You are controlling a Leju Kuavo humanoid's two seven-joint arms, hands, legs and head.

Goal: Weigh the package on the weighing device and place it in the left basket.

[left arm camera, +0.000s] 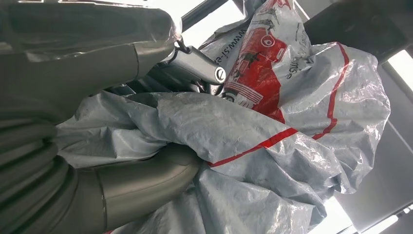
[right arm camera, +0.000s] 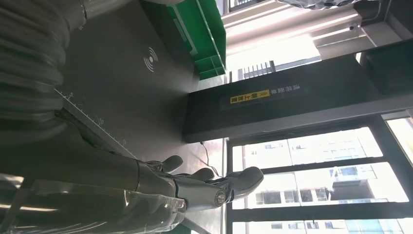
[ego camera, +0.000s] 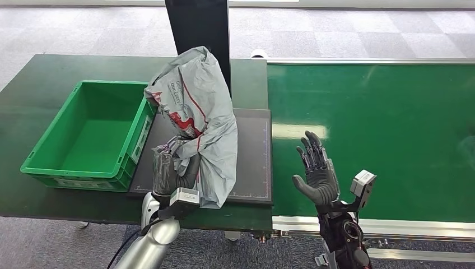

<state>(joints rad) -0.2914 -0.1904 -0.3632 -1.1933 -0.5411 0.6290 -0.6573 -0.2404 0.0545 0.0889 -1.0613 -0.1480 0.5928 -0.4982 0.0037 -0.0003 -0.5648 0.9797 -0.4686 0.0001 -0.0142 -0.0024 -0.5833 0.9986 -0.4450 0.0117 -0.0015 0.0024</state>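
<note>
Crumpled grey plastic mailer bag with red print (ego camera: 199, 120), gripped by left hand (ego camera: 171, 171), stands tall over flat dark weighing platform (ego camera: 255, 151), blocking most of its left part; bare strip of platform to the bag's right. Open green plastic crate (ego camera: 84, 131) sits just beside platform's left edge, its near wall between bag and crate interior. Black upright post (ego camera: 199, 25) rises close behind bag. Right hand (ego camera: 316, 171), fingers spread, hovers over wide green conveyor belt (ego camera: 392, 123) with open room around.

Left hand (ego camera: 171, 171) gripping, right hand (ego camera: 316, 171) spread.
</note>
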